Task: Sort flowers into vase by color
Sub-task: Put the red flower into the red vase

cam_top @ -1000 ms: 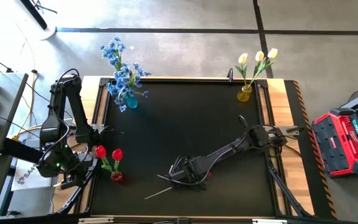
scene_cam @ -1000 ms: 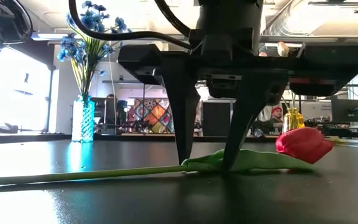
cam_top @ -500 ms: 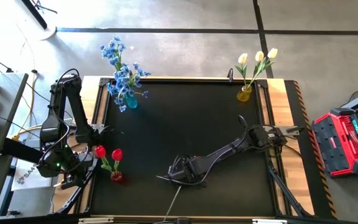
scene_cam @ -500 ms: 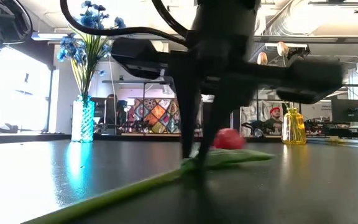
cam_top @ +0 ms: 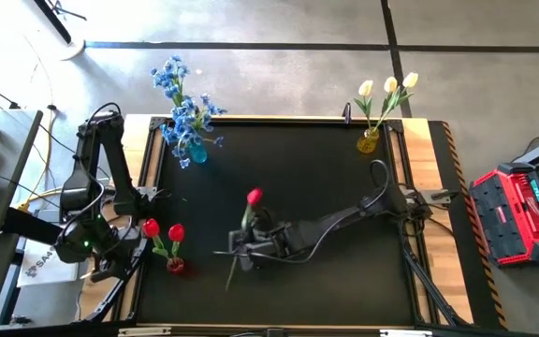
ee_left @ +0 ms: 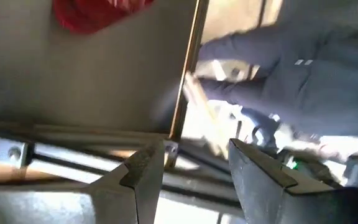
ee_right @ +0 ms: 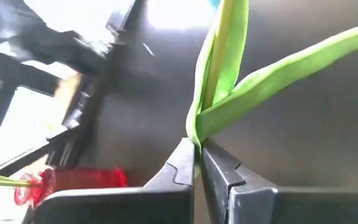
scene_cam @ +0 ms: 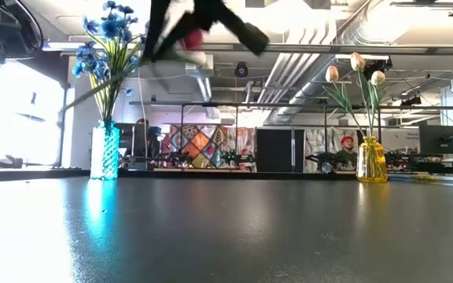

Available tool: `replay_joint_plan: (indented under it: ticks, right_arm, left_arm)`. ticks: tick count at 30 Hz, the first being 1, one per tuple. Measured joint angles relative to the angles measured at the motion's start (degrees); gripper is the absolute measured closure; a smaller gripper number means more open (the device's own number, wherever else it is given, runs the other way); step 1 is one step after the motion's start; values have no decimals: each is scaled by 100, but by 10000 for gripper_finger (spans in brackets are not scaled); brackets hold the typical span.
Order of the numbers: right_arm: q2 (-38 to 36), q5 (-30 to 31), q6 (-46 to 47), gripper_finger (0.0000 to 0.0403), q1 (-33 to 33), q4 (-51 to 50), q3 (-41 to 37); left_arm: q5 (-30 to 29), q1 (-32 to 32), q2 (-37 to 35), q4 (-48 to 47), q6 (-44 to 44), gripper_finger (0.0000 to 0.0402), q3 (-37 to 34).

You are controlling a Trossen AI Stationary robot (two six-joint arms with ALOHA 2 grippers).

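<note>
My right gripper [cam_top: 246,247] hangs over the middle of the black table, shut on a red tulip whose head [cam_top: 254,197] points toward the far edge and whose stem end [cam_top: 229,285] points toward the near edge. In the low view it is a blur near the top. A red vase [cam_top: 176,267] with two red tulips [cam_top: 163,230] stands near the left edge. The blue vase [cam_top: 197,151] holds blue sprays at the far left. The yellow vase [cam_top: 369,142] holds cream tulips at the far right. My left gripper [ee_left: 194,174] waits open at the table's left edge. My right gripper pinches the tulip's green stem [ee_right: 196,134] between its two fingertips [ee_right: 182,163], where a long leaf [ee_right: 278,71] branches off, around mid-stem. The fingers lie across the stem and slant down. The flower is lifted clear of the table, tilted, head higher than the stem end.
Wooden strips [cam_top: 421,187] and metal rails border the black mat. A red case [cam_top: 517,215] sits off the table to the right. Bare mat [cam_top: 288,168] lies between the three vases.
My right gripper has shut on the tulip's stem, then risen and moved toward the table's left edge while rolling its wrist. The tulip, which lay flat on the mat, is lifted clear and turned about, its head now toward the far edge.
</note>
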Motion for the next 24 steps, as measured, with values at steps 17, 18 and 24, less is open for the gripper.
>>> replay_joint_plan:
  ticks: [17,18,24]
  right_arm:
    - [-4,-457,-8282,403,-388,3995,1200]
    - [-4,-657,-8296,403,-438,4110,1196]
    - [-2,-2320,-8368,403,-770,4596,1183]
  left_arm:
    - [-2233,2,-608,-56,1061,236,0]
    - [-2230,2,-601,-52,1032,236,0]
    - [-2230,2,-529,-81,977,236,0]
